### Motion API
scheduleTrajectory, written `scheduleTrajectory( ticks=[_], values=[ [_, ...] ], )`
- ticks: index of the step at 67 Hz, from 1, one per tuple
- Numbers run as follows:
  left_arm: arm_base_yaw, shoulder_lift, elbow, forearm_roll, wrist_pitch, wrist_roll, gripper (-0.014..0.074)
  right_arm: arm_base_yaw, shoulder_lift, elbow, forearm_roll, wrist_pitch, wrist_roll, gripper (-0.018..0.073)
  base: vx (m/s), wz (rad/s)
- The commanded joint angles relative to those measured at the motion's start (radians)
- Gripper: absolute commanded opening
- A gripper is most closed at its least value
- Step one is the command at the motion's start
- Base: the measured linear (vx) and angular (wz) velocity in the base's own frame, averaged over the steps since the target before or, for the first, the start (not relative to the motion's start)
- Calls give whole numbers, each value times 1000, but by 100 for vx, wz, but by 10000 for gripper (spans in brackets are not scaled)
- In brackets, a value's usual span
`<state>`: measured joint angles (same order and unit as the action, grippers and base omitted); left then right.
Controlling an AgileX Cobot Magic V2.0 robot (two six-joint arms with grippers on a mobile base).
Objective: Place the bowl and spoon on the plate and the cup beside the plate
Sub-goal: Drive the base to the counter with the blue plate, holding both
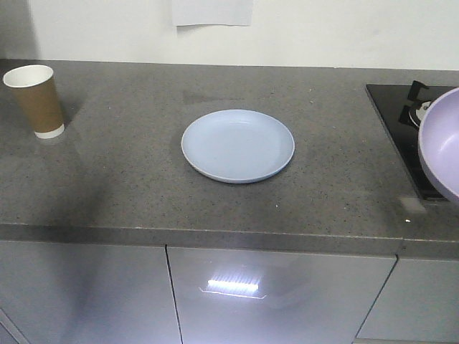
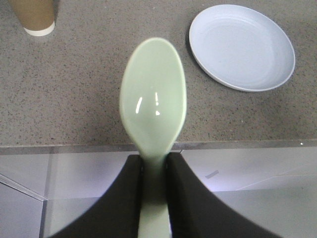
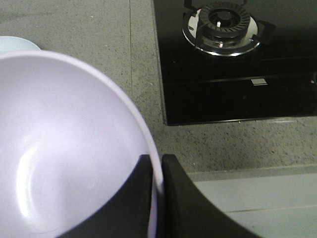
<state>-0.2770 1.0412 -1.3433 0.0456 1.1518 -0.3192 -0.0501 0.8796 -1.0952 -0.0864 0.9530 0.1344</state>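
Two grippers are each loaded with one item.

**Left arm.** In the left wrist view, the left gripper (image 2: 154, 166) has its two dark jaws closed to a narrow gap on the handle of the spoon (image 2: 153, 94). One jaw bears on each side of the handle. The hollow face of the spoon points toward the camera, and the oval head extends toward 12 o'clock, over the front edge of the countertop (image 2: 74, 89). No contact between the spoon and any surface is visible.

**Right arm.** In the right wrist view, the right gripper (image 3: 156, 168) pinches the rim of the bowl (image 3: 64, 148). One jaw lies inside the wall and the other outside, with only the thin rim between them. The open side of the bowl faces the camera and fills the 9 o'clock half of that view. The hob (image 3: 233, 74) lies at 1 o'clock, with a burner (image 3: 221, 27) at its far end. In the front view, the bowl is cut off by the frame edge at 3 o'clock.

**Items on the countertop.** The plate (image 1: 237, 145) lies flat at the centre of the front view. The cup (image 1: 37, 100) stands upright, mouth up, at 10 o'clock from the plate and well apart from it.
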Motion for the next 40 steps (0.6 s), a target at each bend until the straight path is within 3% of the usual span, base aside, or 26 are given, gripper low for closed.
scheduleTrajectory(
  ticks=[1, 40],
  values=[
    [-4, -10, -22, 0, -56, -9, -6, -3, -7, -26, -11, -65, -3, -6, 10, 6],
    [-4, -10, -22, 0, -56, -9, -6, -3, -7, -26, -11, -68, -3, -6, 11, -1]
  ],
)
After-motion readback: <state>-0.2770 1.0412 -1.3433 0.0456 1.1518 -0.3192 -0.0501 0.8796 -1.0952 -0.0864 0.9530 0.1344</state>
